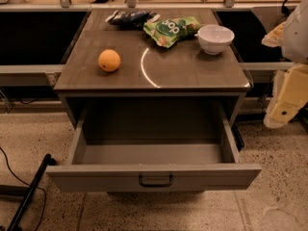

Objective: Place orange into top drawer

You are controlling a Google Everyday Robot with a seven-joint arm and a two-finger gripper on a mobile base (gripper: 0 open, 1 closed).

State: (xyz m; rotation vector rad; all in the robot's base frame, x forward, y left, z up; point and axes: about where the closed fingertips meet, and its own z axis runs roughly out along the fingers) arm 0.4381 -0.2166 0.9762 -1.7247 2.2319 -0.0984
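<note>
1 orange (109, 60) sits on the worktop (192, 71) at approx 9 o'clock, w/ 1 white bowl (215, 38) at 2 o'clock and 2 snack bags, 1 green (171, 30) and 1 dark (129, 18), at 12. 1 top drawer (154, 176) stands pulled out at 6 o'clock. The gripper (284, 107) hangs at 3 o'clock, apart from the worktop; it's open.

Plain orange (109, 60); white bowl (215, 45); green bag (172, 30); cream gripper (285, 105), right edge.

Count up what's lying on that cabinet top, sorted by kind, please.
Fruit: 1, the orange
Snack bags: 2, a green bag and a dark bag
Bowls: 1, the white bowl
Total: 4
The tool hangs at the right, apart from the orange.
</note>
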